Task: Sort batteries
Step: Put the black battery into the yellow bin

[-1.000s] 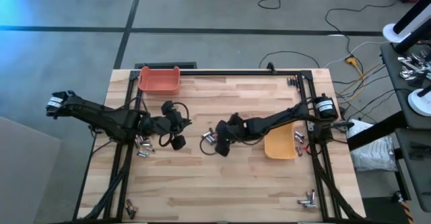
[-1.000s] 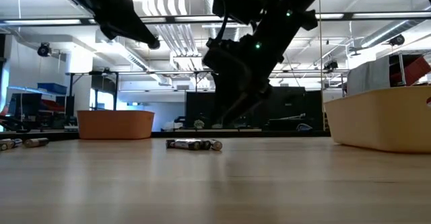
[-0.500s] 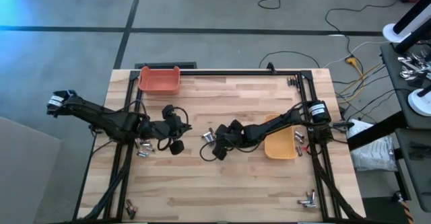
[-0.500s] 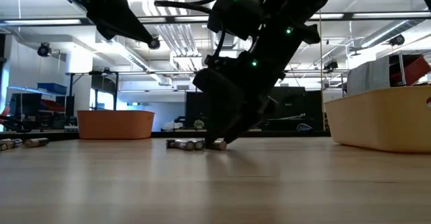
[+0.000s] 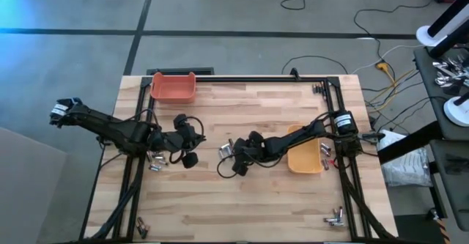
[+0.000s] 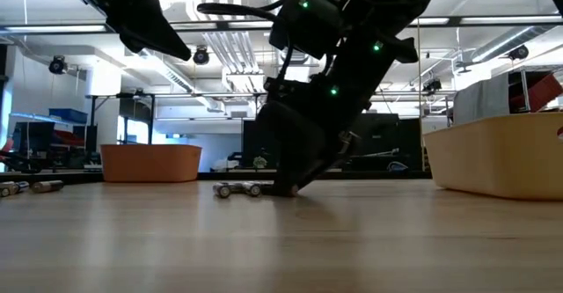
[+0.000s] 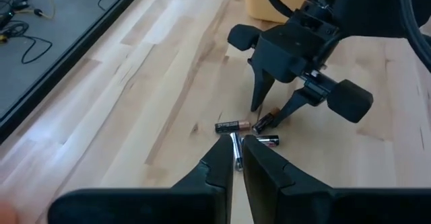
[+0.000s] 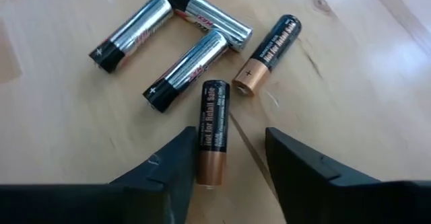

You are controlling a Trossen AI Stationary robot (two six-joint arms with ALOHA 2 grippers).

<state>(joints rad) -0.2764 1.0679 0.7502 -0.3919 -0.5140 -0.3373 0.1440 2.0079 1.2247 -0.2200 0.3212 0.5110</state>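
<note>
Several batteries [image 8: 185, 69] lie in a loose cluster on the wooden table [image 5: 242, 200], some silvery, two black and copper; they also show in the high view [image 5: 226, 149]. My right gripper [image 8: 231, 136] is down at the table, open, slanting down from the right. One black and copper battery [image 8: 212, 133] lies between its fingers, close to one finger [image 8: 176, 162] and apart from the other [image 8: 296, 165]. My left gripper [image 7: 237, 150] is shut with nothing in it, above the table left of the cluster [image 5: 199, 140]. My right gripper stands astride the black and copper battery, which lies flat on the table along the fingers. Its copper end [image 8: 207, 170] lies right beside one finger; I cannot tell whether they touch. The other finger is clear of it.
An orange bin [image 5: 174, 87] stands at the far left and a yellow bin [image 5: 304, 158] at the right, under my right arm. More batteries lie at the left [image 5: 155, 160], beside the yellow bin [image 5: 325, 152], and at the near corners [image 5: 139, 226] [image 5: 335, 216].
My right gripper has come down toward the table and a little toward the near edge, onto the battery cluster; its fingertips now stand at the table top. My left arm has kept still.
</note>
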